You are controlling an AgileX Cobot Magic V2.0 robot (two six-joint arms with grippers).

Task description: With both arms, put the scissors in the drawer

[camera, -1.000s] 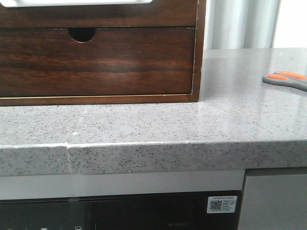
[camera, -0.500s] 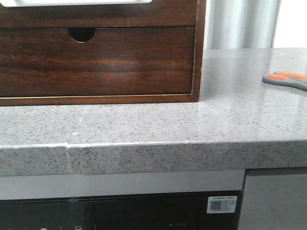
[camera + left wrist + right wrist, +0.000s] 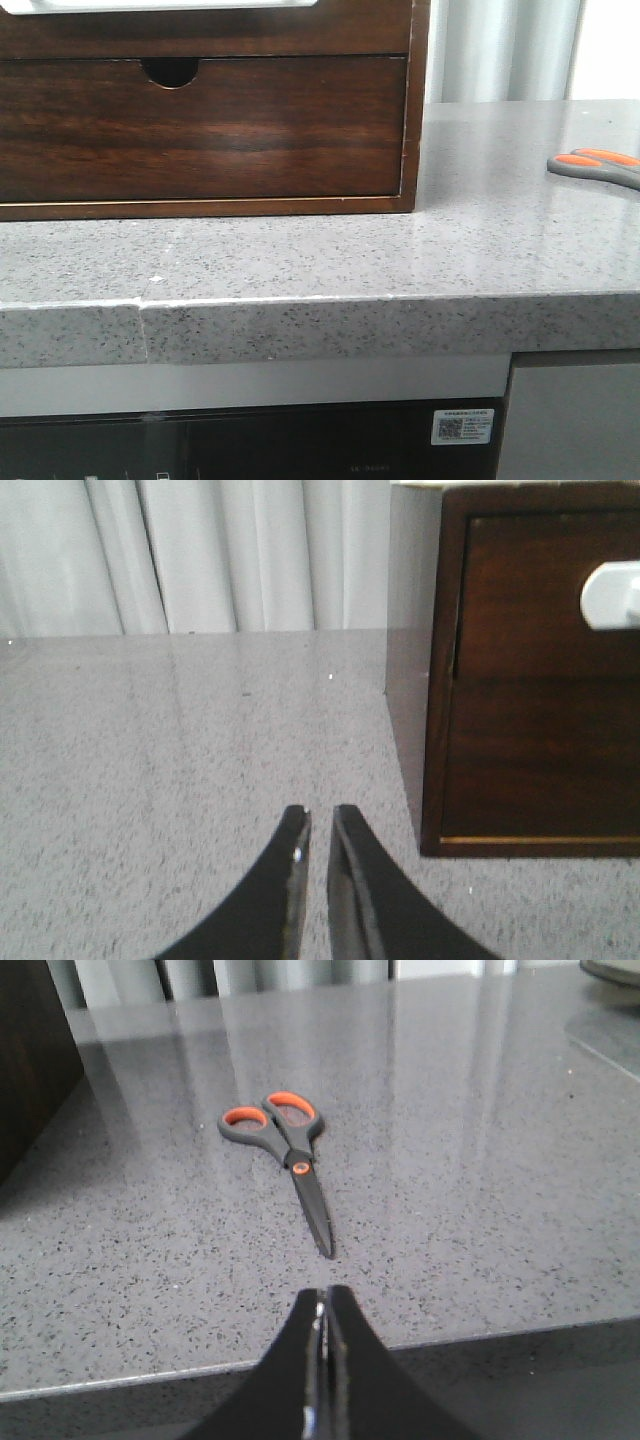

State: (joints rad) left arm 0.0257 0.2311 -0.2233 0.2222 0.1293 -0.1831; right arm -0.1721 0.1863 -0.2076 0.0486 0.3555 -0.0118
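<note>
On the grey speckled tabletop (image 3: 480,250), toward its back left, stands a dark brown wooden cabinet (image 3: 415,100). Its drawer (image 3: 200,130) fills the lower front and sits fully closed, flush with the frame. A half-round notch (image 3: 171,71) is cut into the drawer's top edge. Pale curtains (image 3: 500,50) hang behind the tabletop.

Near the right edge of the tabletop lie the scissors (image 3: 597,167), well apart from the cabinet. In the front view only their grey handles with orange insets show, cut off by the picture's border. The right wrist view shows the whole scissors (image 3: 285,1160) lying flat with the blades closed, handles pointing toward the back of the tabletop and the tip pointing toward the front edge.

The right pincer (image 3: 324,1305) hangs at the front edge of the tabletop, just short of the blade tip and not touching it. Its two dark fingers are pressed together, holding nothing.

The left pincer (image 3: 318,820) hovers over bare tabletop just beside the cabinet's side (image 3: 405,630). Its fingers stand almost together, with only a thin slit between them, and nothing is held. A white shape (image 3: 612,595) shows on the cabinet's front in this view; what it is cannot be told.
</note>
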